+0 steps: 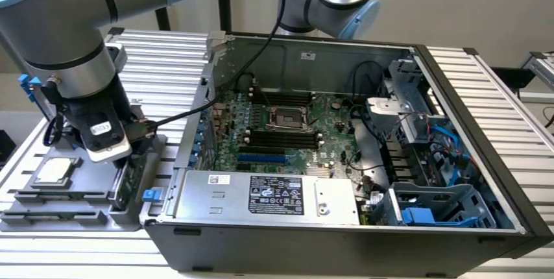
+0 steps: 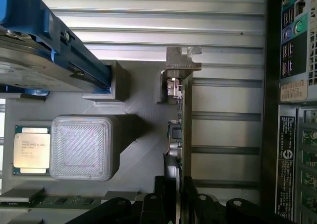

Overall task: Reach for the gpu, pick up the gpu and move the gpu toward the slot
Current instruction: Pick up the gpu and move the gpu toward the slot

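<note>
Ribbed aluminium counter [image 1: 484, 97] against a pale wall, carrying an open computer case [image 1: 346, 246] and, at the exterior view's left, a grey holder [image 1: 52, 211] just beside the case. Inside the case: a green motherboard [image 1: 286, 123] and, nearer the front wall, a silver power supply [image 1: 259, 194] with a black label.

The arm [image 1: 61, 32] descends from the upper left of the exterior view. Its gripper [image 1: 119, 161] hangs low over the holder's side nearest the case.

The gpu [image 1: 124, 185] stands on edge in a groove of the holder, outside the case and well apart from the motherboard. In the wrist view the gpu [image 2: 184, 115] appears edge-on as a thin strip, with its silver bracket [image 2: 182, 60] at the end far from the gripper [image 2: 177, 201]. The holder [image 2: 143, 135] lies grey beneath it.

The black jaws stand one on each side of the card's near end, very close to it. Whether they press on the card cannot be told.

Other parts in the holder: a square silver chip [image 2: 30, 149] beside a raised grey block [image 2: 81, 147], a hard drive [image 2: 29, 70] with blue rails [image 2: 74, 45], and a green memory stick [image 2: 59, 200]. The chip [image 1: 52, 172] lies flat, well apart from the gpu.
</note>
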### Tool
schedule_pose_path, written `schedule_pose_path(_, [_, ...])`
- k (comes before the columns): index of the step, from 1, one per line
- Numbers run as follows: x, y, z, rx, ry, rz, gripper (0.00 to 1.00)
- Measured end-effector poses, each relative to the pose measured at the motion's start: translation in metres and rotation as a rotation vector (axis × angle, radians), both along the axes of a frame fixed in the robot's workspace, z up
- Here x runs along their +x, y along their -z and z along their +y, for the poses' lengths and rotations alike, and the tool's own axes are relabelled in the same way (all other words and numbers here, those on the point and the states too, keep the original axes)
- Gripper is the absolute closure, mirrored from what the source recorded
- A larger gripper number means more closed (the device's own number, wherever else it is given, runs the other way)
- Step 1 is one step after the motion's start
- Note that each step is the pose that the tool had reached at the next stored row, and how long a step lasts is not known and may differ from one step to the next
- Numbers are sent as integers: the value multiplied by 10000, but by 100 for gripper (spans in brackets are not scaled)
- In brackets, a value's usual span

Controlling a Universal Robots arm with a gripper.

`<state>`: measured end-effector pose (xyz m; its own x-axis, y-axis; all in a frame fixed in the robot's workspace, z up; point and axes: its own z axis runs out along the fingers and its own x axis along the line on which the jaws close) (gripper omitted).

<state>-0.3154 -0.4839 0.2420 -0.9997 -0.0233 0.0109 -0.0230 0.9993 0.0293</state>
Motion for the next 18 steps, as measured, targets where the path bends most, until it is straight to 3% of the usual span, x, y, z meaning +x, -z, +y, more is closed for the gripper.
schedule_pose_path(11, [-2,-6,0,0,1,1,74])
schedule_pose_path(18, [-1,-86,-2,0,1,0,74])
